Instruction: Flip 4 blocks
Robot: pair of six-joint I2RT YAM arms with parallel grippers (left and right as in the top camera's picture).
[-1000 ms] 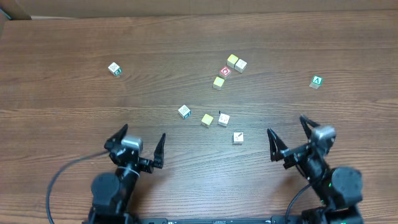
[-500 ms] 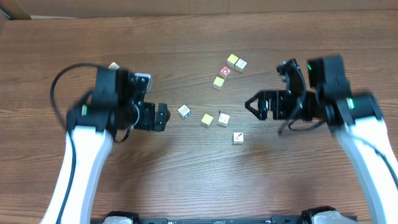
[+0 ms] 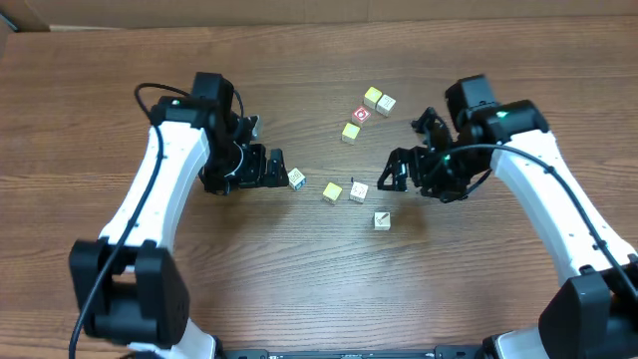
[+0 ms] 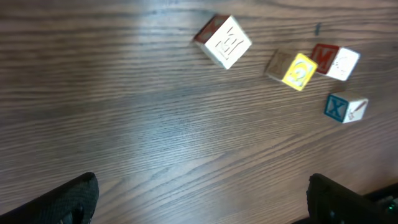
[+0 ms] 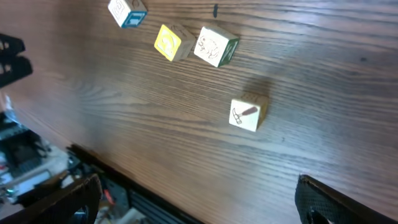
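Brown tabletop (image 3: 299, 80) carries four blocks (image 3: 358, 191) at centre, flanked at nine and three o'clock by the left gripper (image 3: 271, 168) and right gripper (image 3: 409, 148), both spread wide and empty, likely poised to grab.

Four blocks (image 3: 332, 191), four other cubes (image 3: 372, 97), one left claw (image 3: 264, 150), one right claw (image 3: 409, 145).

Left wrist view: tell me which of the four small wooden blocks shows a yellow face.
The small yellow-faced wooden block, beside the red-lettered cream block; it alone shows yellow.
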